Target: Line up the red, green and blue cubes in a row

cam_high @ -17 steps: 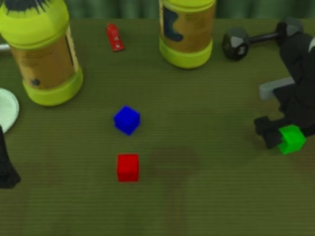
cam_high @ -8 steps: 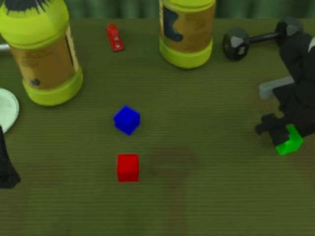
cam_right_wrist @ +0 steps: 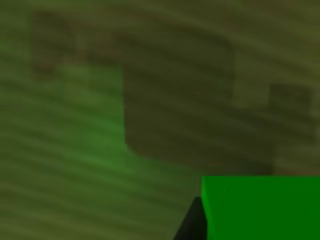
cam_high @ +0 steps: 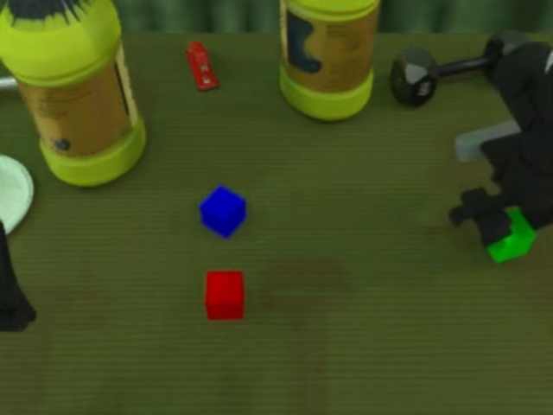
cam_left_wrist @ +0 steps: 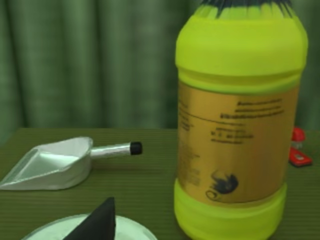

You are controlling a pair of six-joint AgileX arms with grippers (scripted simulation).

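The green cube [cam_high: 516, 241] is at the table's right edge, and my right gripper [cam_high: 498, 228] is shut on it; the cube [cam_right_wrist: 260, 207] hangs a little above the table with its shadow on the cloth below. The blue cube [cam_high: 223, 210] rests left of the table's middle, turned at an angle. The red cube [cam_high: 225, 294] lies just in front of it, a small gap between them. My left gripper [cam_high: 12, 298] is parked at the left edge, beside the plate.
Two big yellow bottles [cam_high: 73, 86] [cam_high: 327, 54] stand at the back. A flat red piece [cam_high: 200, 66] lies between them. A black dumbbell [cam_high: 432, 69] sits back right. A white plate [cam_high: 10, 192] and a white scoop [cam_left_wrist: 55, 162] are at the left.
My right gripper closed round the green cube and has risen slightly with it, drifting a little toward the back. The blue and red cubes have not moved.
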